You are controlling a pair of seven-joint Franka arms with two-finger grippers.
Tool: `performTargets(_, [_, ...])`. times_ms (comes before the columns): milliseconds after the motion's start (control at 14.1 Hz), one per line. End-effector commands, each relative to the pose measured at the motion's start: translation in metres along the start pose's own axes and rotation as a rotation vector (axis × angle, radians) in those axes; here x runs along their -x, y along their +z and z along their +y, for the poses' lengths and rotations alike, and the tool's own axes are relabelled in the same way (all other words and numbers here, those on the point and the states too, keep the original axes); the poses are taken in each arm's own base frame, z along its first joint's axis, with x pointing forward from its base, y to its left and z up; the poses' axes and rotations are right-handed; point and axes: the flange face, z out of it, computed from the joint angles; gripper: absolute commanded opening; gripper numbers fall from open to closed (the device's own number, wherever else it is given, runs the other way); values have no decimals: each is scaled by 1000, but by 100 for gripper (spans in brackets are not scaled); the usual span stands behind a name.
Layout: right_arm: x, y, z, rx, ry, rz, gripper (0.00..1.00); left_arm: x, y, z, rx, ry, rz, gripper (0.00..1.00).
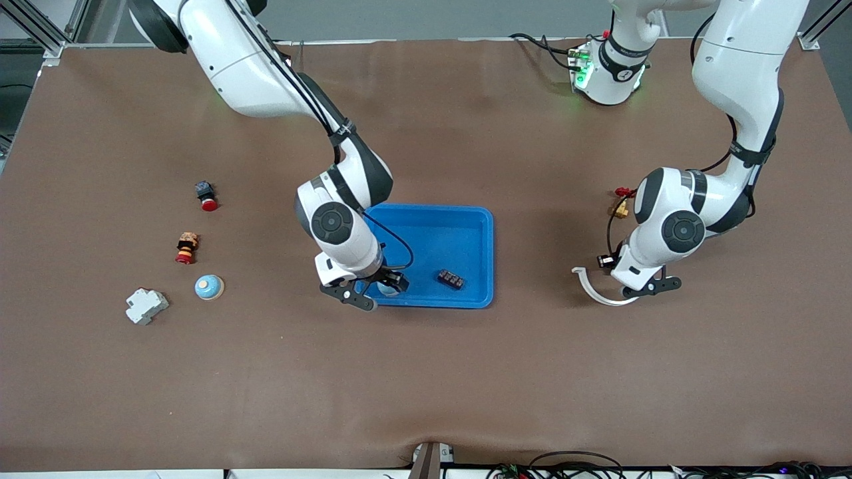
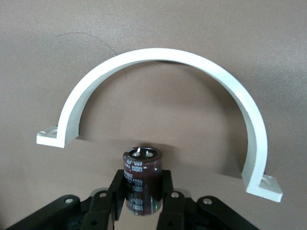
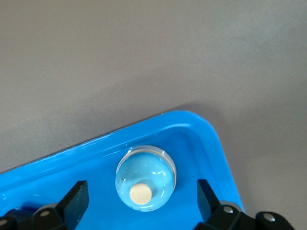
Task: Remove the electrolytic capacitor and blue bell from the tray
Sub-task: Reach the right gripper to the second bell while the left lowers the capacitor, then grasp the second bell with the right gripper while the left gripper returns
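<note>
Capacitor [image 2: 142, 181] pinched upright in your left gripper [image 2: 142, 194], by a white curved bracket [image 2: 163, 86] on the tabletop [image 1: 426, 372], your right gripper [image 3: 141, 199] spread wide over the pale blue bell [image 3: 145, 178] resting in the blue tray's [image 1: 480, 256] corner.

Right claw [image 1: 376, 293] over blue tray [image 1: 476, 219], left claw [image 1: 642, 291] over table [image 1: 426, 386]

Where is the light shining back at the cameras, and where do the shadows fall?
Front view: soft shadows lie on the table under both arms. Left wrist view: the white curved bracket throws a shadow inside its arch, and the capacitor glints on its metal top. Right wrist view: pale glare sits on the bell and along the blue tray rim.
</note>
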Motion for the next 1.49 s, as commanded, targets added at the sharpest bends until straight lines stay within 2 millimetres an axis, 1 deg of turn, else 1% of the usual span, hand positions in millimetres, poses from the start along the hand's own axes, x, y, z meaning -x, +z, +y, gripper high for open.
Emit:
performTargets(0, [-1,2,-6,5,11,26,100,-2,2,0,-9,18,13,0])
performTargets(71, [-1,7,-6,-1,11,30,100,-2,2,0,-9,18,13,0])
performTargets(142, [1,10,-8,-12,23,39,100,-2,2,0,-9,18,13,3])
performTargets(213, [6,19,-10,-10,22,41,100,-2,2,0,-9,18,13,6])
performTargets(284, [10,22,-12,-13,22,42,100,-2,1,0,-9,18,13,15])
performTargets(356, [10,27,-11,-9,23,40,100,-3,1,-1,-9,17,13,43])
performTargets(427, [10,28,-10,-8,24,41,100,-3,1,-1,-9,17,13,83])
performTargets(498, [10,30,-10,-9,23,40,100,-2,0,0,-9,17,13,100])
performTargets(711, [11,35,-9,-8,22,44,100,-3,-9,1,-10,7,16,100])
performTargets(782, [12,35,-10,-8,20,44,100,-3,-16,0,-14,2,14,100])
performTargets(853, [11,35,-9,-8,20,44,75,-5,-25,0,-16,-3,16,100])
performTargets(924, [10,35,-10,-5,9,51,33,-6,-33,1,-17,-7,12,100])
performTargets(995, [10,35,-9,1,3,57,0,-8,-46,3,-16,-17,13,100])
performTargets(1138, [10,35,-9,0,18,53,0,-11,-67,8,-31,-36,-11,100])
performTargets(1209, [8,34,-8,0,33,49,0,-11,-81,21,-38,-44,-30,100])
performTargets(1280, [10,30,-10,0,42,43,0,-11,-95,30,-44,-67,-44,100])
performTargets(1422, [15,29,-10,24,65,21,0,-12,-119,49,-28,-113,-64,100])
